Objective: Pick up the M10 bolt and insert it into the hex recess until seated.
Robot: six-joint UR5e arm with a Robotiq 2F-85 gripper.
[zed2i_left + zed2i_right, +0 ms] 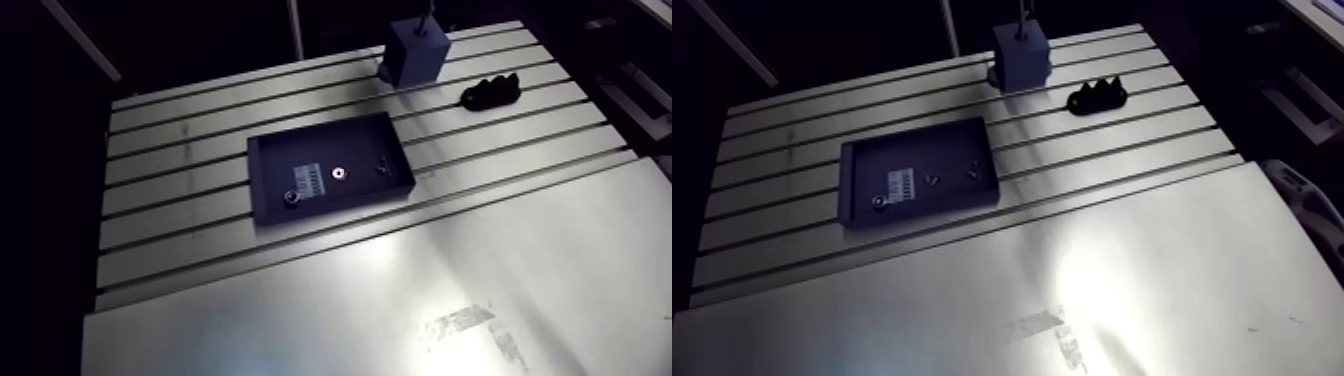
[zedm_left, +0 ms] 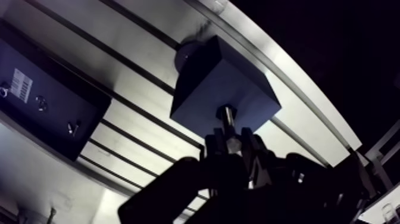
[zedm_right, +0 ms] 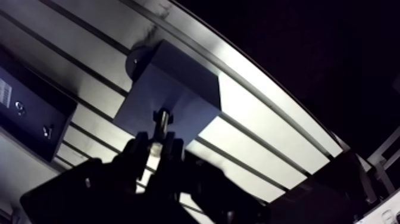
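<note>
The tool point(image 2: 230, 140) is black and bulky, with two seemingly blocky fingers point(image 2: 216, 144).

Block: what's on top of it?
A bolt stands on the block's top face, pinched by the gripper. The hole under the bolt shows dark around it, but you cannot see how deep the bolt sits.

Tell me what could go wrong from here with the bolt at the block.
The bolt, held in the pincer, meets the top of the block; if tilted or off centre, it may jam. The block stands near the far edge of the table and might shift under a push.
</note>
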